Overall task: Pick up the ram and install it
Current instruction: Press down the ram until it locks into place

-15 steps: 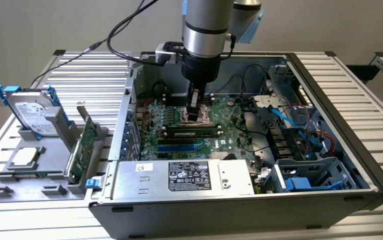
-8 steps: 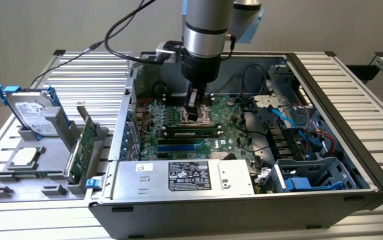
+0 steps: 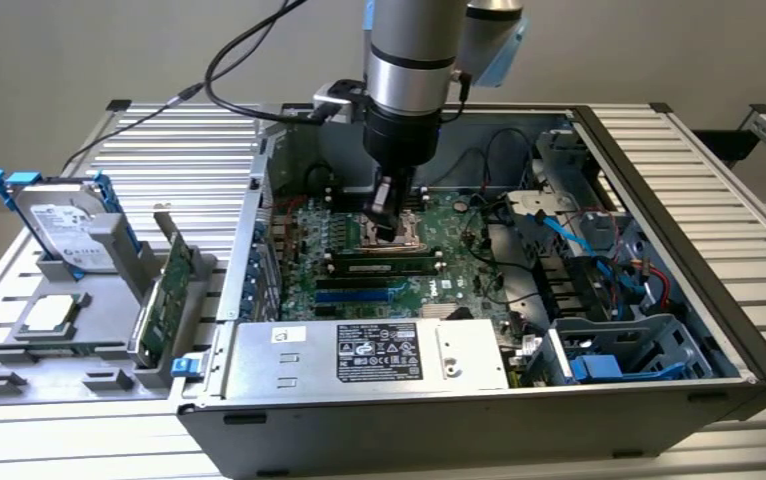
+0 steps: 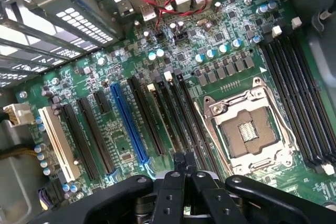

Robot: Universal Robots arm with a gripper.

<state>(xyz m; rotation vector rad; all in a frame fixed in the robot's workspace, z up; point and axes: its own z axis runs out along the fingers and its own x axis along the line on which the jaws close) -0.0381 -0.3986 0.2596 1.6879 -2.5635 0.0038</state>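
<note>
One end effector (image 3: pixel 380 222) closed, holding nothing, low inside open computer case (image 3: pixel 650 160) above motherboard (image 3: pixel 457 255), beside CPU socket (image 4: pixel 247 129). Fingertips (image 4: pixel 181 162) pressed together over memory slots (image 4: pixel 184 119). Ram (image 3: pixel 383 266) seated on edge in slot just beside end effector.

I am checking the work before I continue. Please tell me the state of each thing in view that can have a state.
tool: shut, holding nothing, over the motherboard's slots.
CPU socket: empty, its metal frame down.
ram: stands on edge in a slot on the motherboard.
computer case: on its side, panel off, inside open.
expansion card: upright in the grey holder.
hard drive: upright in that holder.
</note>
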